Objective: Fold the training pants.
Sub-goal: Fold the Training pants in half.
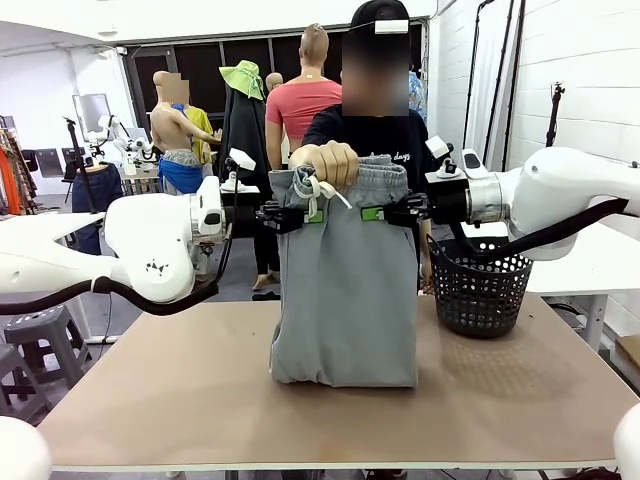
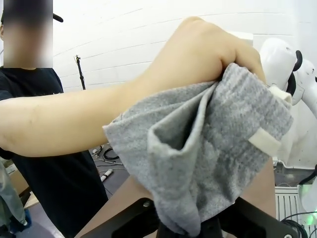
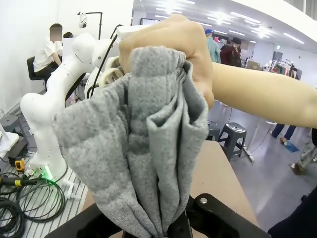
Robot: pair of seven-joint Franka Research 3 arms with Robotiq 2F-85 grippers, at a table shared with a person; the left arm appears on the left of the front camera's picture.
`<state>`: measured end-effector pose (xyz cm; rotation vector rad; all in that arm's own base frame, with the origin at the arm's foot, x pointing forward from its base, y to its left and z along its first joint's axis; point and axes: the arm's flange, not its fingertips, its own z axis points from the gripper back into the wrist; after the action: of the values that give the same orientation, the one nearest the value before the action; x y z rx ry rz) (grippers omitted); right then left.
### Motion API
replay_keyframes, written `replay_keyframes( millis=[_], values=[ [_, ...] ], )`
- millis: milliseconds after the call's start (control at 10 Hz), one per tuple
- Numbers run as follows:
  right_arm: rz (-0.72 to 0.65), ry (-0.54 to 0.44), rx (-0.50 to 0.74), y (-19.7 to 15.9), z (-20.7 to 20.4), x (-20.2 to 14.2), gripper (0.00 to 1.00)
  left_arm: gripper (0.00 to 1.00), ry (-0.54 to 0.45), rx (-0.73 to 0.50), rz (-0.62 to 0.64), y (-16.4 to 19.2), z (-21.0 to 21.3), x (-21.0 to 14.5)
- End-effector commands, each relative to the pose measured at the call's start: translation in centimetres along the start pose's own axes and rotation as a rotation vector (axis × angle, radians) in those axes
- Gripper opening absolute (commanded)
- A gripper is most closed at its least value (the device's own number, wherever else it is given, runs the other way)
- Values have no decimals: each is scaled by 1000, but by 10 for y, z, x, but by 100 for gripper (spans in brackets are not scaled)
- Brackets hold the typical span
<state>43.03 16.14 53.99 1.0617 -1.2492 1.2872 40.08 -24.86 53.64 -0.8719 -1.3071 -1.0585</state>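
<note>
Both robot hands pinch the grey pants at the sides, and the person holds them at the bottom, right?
No. The person's hand grips the pants at the top, not the bottom, as the front view shows. The left gripper and right gripper do pinch the sides.

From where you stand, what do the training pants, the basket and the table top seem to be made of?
The training pants: soft knitted jersey, perhaps cotton blend; mottled grey, matte, fine knit texture, limp folds. The basket: black open mesh, plastic or coated wire, I cannot tell which. The table top: probably brown fibreboard or laminate; flat, matte, no visible grain.
</note>
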Motion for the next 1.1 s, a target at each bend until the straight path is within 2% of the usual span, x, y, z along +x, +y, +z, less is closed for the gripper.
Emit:
replay_keyframes(
  millis=[0,1000],
  values=[
    [3,-6,5,1,-3,2,0,0,-15,11,-7,-2,0,1],
    [3,-6,5,1,-3,2,0,0,-15,11,-7,-2,0,1]
  ],
)
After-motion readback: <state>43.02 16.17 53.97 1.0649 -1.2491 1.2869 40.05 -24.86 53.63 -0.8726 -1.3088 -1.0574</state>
